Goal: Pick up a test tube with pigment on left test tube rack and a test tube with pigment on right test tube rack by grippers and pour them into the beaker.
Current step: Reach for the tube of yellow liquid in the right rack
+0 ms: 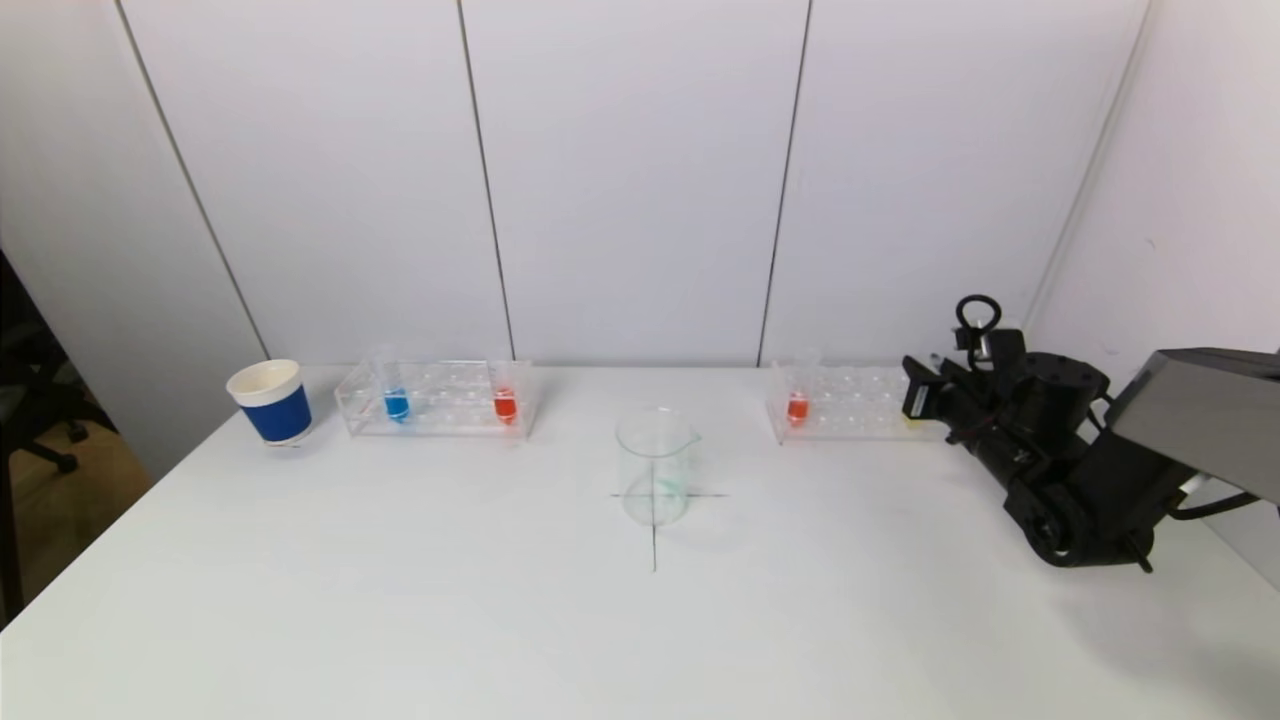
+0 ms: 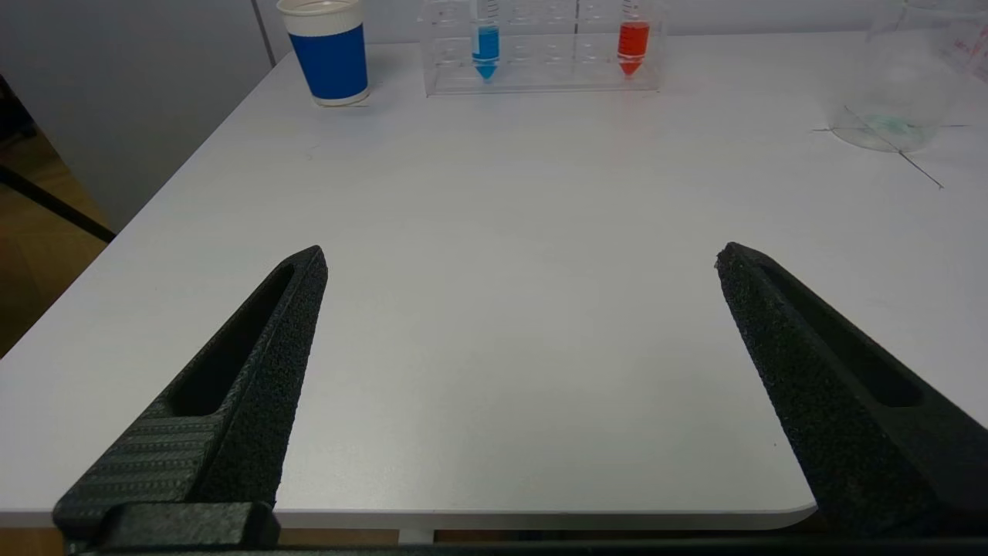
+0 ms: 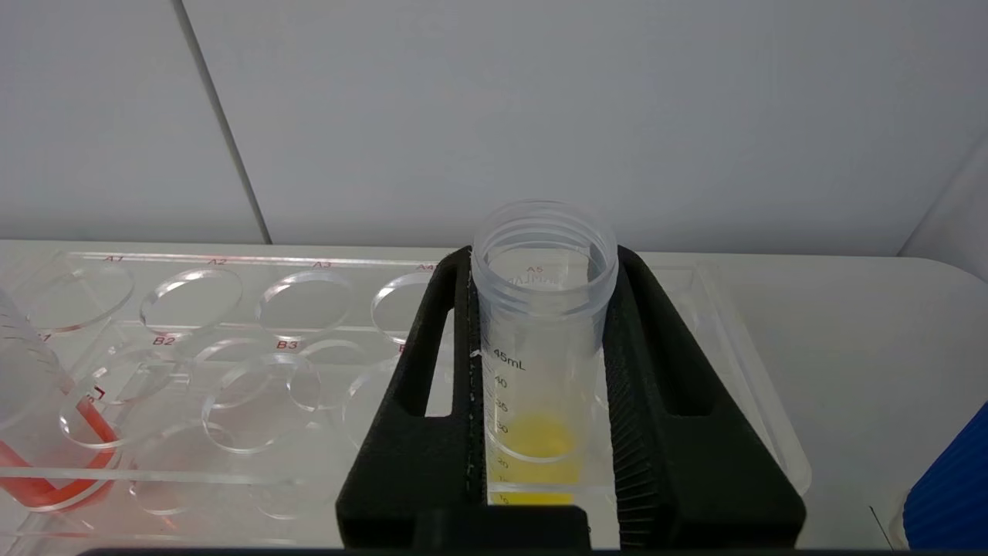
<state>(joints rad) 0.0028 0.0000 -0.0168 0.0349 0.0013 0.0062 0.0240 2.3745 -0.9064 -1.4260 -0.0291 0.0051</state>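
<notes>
The left rack [image 1: 440, 425] holds a blue-pigment tube [image 1: 396, 400] and a red-pigment tube [image 1: 505, 402]. The right rack [image 1: 850, 405] holds a red-pigment tube [image 1: 797, 405]. The empty glass beaker [image 1: 655, 465] stands on a cross mark between the racks. My right gripper [image 1: 915, 400] is at the right rack's right end. In the right wrist view it [image 3: 544, 259] is shut on a yellow-pigment tube [image 3: 540, 340] that stands upright in the rack [image 3: 231, 309]. My left gripper [image 2: 523, 255] is open and empty above the table's near left edge, out of the head view.
A blue and white paper cup [image 1: 272, 402] stands left of the left rack. A blue object [image 3: 953, 494] sits just beside the right rack in the right wrist view. The white wall is close behind both racks.
</notes>
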